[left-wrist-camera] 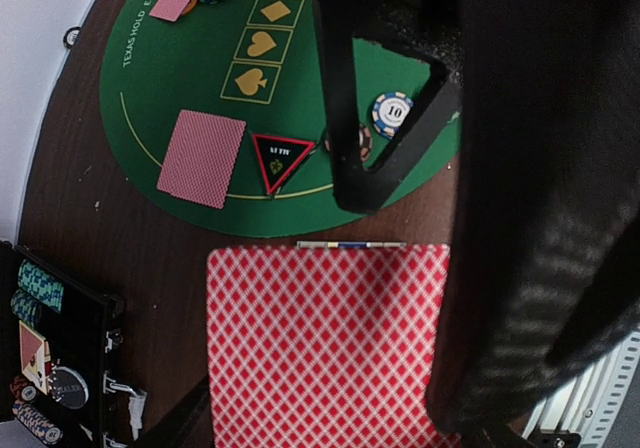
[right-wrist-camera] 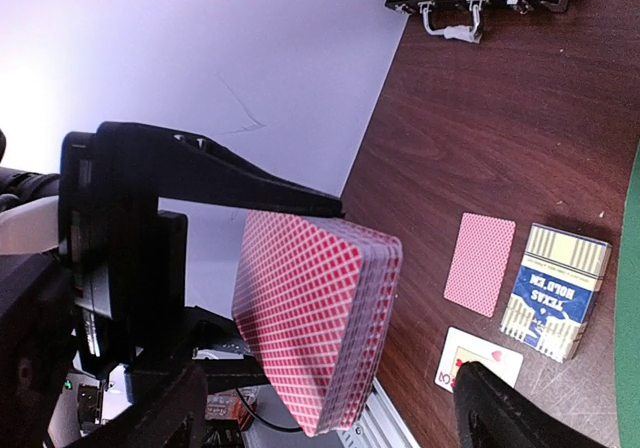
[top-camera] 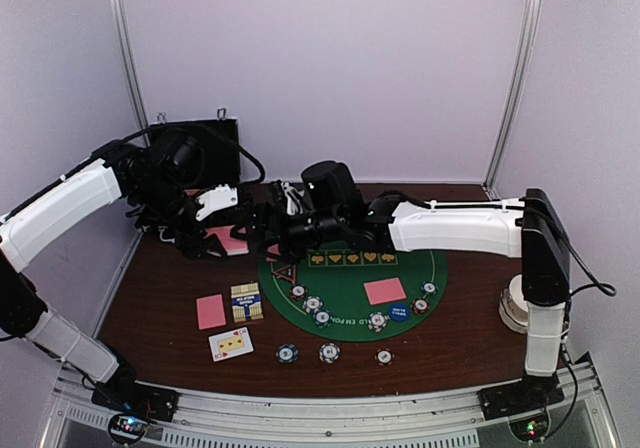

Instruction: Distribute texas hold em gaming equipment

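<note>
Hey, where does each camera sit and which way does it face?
Top external: above and behind the bases, looking down on the green mat; both arms show.
Left wrist: on the left arm, looking down past the deck to the mat; blurred black gripper parts at right.
Right wrist: on the right arm, facing the left gripper clamping the deck; own fingertips below.
Shared: both wrist views show the deck.

Brown table [top-camera: 160, 298] in shot, green felt mat [top-camera: 348, 280] dead centre, black hinged case [top-camera: 222, 148] standing lid-up at ten o'clock, white paper cup [top-camera: 515, 306] at three o'clock by the edge.
</note>
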You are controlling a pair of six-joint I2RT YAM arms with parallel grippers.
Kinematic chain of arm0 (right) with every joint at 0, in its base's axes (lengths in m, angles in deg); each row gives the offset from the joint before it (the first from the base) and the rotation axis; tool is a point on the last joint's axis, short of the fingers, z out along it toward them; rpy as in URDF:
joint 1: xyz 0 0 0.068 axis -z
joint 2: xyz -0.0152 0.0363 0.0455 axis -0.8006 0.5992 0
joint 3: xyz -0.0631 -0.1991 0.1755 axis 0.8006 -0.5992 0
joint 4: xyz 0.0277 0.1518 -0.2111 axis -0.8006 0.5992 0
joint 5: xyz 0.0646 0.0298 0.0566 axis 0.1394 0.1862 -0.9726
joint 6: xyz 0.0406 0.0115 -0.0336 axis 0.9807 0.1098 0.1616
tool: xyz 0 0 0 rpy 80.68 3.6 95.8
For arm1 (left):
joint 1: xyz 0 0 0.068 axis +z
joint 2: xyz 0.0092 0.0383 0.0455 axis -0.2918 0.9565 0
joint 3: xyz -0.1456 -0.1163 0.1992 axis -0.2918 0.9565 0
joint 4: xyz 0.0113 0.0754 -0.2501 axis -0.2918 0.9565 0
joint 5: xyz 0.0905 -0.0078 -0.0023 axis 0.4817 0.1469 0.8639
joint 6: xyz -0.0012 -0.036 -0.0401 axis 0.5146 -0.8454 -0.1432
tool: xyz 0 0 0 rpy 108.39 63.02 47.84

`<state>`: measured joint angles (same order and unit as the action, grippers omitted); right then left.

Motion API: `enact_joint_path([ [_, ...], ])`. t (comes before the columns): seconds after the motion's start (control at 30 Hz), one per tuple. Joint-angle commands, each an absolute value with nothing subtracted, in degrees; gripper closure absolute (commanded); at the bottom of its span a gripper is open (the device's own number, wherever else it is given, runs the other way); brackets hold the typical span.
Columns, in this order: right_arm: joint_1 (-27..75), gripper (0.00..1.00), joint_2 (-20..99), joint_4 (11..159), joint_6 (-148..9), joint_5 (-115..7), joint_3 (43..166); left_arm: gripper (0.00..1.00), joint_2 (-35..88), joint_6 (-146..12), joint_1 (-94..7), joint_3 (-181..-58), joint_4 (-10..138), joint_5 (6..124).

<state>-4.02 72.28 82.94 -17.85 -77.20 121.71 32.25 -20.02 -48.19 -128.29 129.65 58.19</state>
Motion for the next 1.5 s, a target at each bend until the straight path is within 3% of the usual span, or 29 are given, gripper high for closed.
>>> enact_joint_path([
  [0.0,-3.8,0.13,73.7,77.6,-16.6,-81.6,125.0,1.00,31.0,-19.8,-48.4,-129.6,129.4,56.7],
  [0.97,-2.3,0.32,84.2,71.3,-8.5,-86.9,128.9,1.00,30.8,-19.7,-48.4,-130.2,130.1,56.1],
  [1.47,-0.1,0.37,80.3,74.3,-10.9,-88.1,124.4,1.00,31.2,-19.6,-48.4,-130.4,130.0,55.9],
])
